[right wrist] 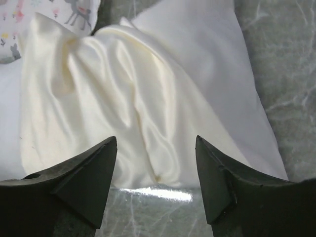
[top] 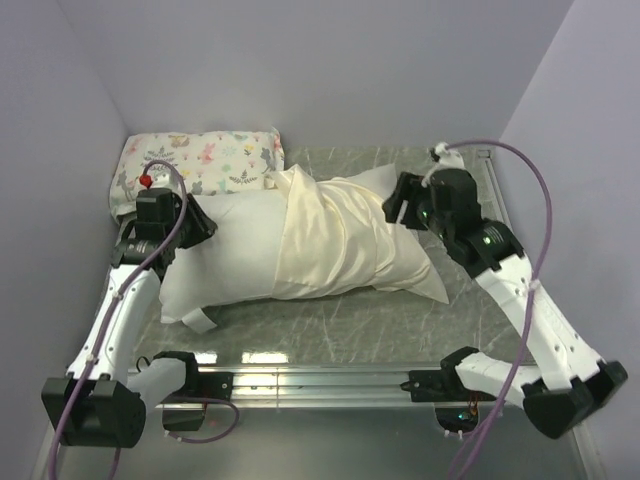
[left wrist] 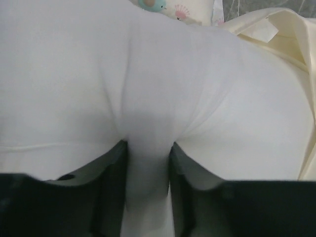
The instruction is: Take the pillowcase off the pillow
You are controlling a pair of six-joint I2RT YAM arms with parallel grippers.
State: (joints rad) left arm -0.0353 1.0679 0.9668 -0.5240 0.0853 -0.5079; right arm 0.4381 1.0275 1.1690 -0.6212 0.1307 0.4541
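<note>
The white pillow lies across the table. The cream pillowcase covers its middle and right part, and white corners show at the right end. My left gripper is partly open around a fold of the pillow's bare left end; in the left wrist view the gripper has the white pillow between its fingers, with the pillowcase at the upper right. My right gripper is open and empty above the pillow's right end. In the right wrist view the gripper hovers over the pillowcase, beside a white pillow part.
A small floral animal-print pillow lies at the back left against the wall, touching the big pillow. The marbled table top is bounded by purple walls at the back and both sides. A metal rail runs along the near edge.
</note>
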